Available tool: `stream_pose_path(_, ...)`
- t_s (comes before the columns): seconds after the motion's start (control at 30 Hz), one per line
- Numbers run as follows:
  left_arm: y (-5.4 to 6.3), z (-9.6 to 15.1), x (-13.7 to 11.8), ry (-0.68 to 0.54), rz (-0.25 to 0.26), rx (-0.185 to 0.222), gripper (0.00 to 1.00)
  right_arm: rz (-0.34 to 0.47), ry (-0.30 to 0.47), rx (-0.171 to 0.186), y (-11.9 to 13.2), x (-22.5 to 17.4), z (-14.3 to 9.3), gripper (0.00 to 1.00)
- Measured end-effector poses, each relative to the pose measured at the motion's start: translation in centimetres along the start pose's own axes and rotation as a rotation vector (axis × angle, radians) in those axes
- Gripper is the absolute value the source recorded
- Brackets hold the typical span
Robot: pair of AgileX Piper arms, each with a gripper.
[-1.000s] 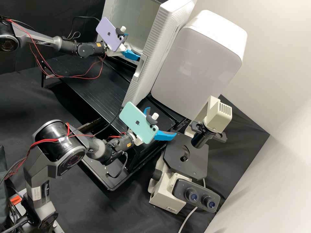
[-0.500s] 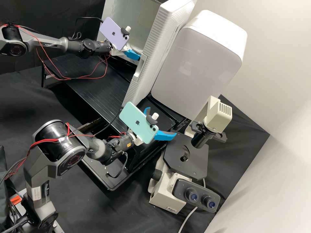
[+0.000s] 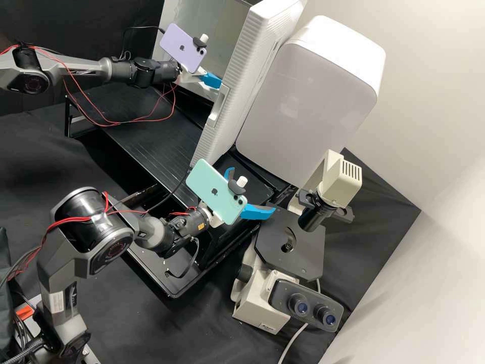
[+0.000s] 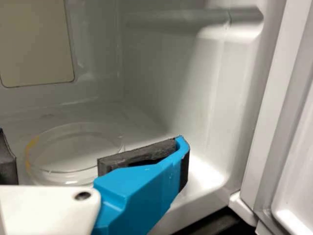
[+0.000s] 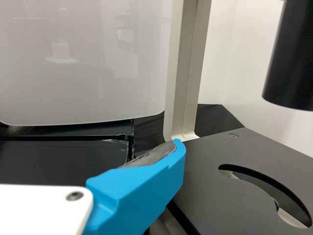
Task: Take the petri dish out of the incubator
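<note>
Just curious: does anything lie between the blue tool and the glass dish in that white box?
Nothing. In the left wrist view the open left tool faces the petri dish, only bare incubator floor between them.

the left arm (image 3: 76, 63) has stretched farther toward the incubator (image 3: 222, 30), heading to about 2 o'clock in the high view. the left gripper (image 3: 211, 80) has slid up and toward 2 o'clock, ending closer against the edge of the open door (image 3: 252, 65), so less of its blue fingers shows than a second ago. the purple phone (image 3: 183, 47) on the wrist has risen with it, toward 1 o'clock. the arm's elbow joint (image 3: 25, 76), earlier pressed against the 9 o'clock edge, has shifted toward 3 o'clock, and the red wires (image 3: 126, 119) have swung the same way.
</note>
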Motion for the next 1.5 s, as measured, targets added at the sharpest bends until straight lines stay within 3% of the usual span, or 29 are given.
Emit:
stream_pose_path(0.23,-0.2,0.0,0.3,-0.001,0.003,-0.003,1.00,0.000,0.000,0.000,0.0,0.0,0.0,1.00)
stream_pose_path(0.47,0.7,0.3,0.4,-0.011,0.037,-0.015,1.00,0.000,0.000,0.000,0.0,0.0,0.0,1.00)
stream_pose_path(0.73,0.1,0.0,1.0,-0.007,0.037,-0.015,1.00,0.000,0.000,0.000,0.0,0.0,0.0,1.00)
stream_pose_path(0.77,0.0,0.0,1.1,-0.006,0.035,-0.014,0.00,0.000,0.000,0.000,0.0,0.0,0.0,1.00)
stream_pose_path(1.1,-0.2,-1.0,1.5,0.013,0.031,-0.014,0.00,0.000,0.000,0.000,0.0,0.0,0.0,1.00)
stream_pose_path(1.5,-1.5,-1.8,2.1,0.039,0.011,-0.010,0.00,0.000,0.000,0.000,0.0,0.0,0.0,1.00)
